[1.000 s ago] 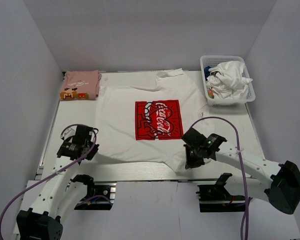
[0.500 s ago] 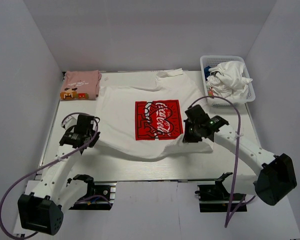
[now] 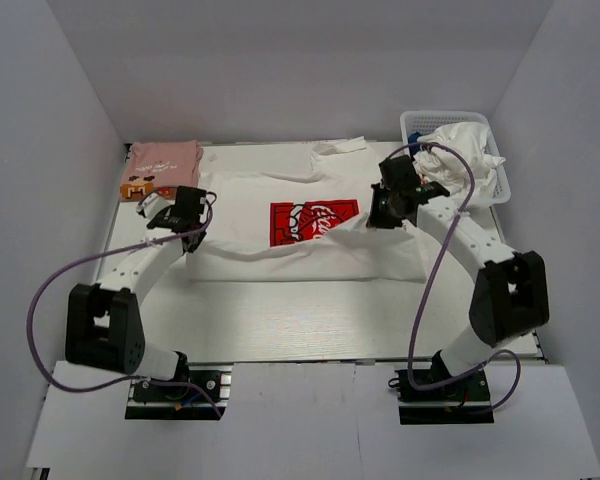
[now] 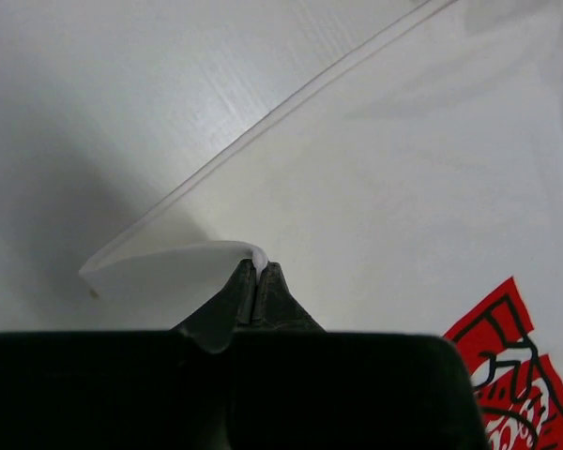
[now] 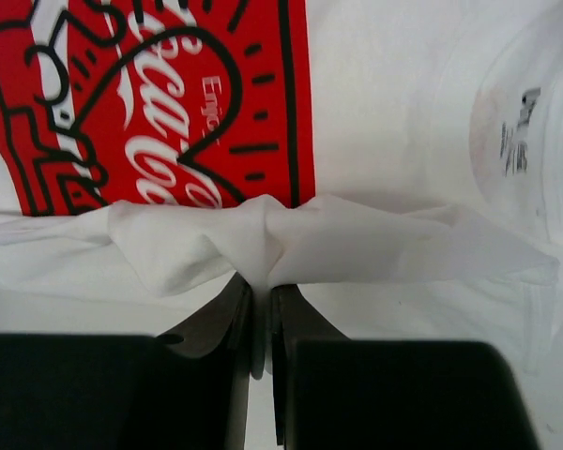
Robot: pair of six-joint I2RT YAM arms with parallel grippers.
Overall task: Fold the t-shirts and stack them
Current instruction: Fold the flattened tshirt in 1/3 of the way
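Left end effector (image 3: 188,222) and right end effector (image 3: 380,216) clamp the near side of the white t-shirt (image 3: 260,190). Near side now carried from near table (image 3: 280,320) edge up over the print. Lengthwise fold nearly done.

We see a spread t-shirt (image 3: 310,262) in the middle of the worktop (image 3: 310,320), the left end effector (image 3: 188,228) on its left side, the right end effector (image 3: 377,220) on its right. A folded t-shirt (image 3: 163,162) lies far left behind it. Far right, clothes (image 3: 460,155) lie in a basket (image 3: 504,192).
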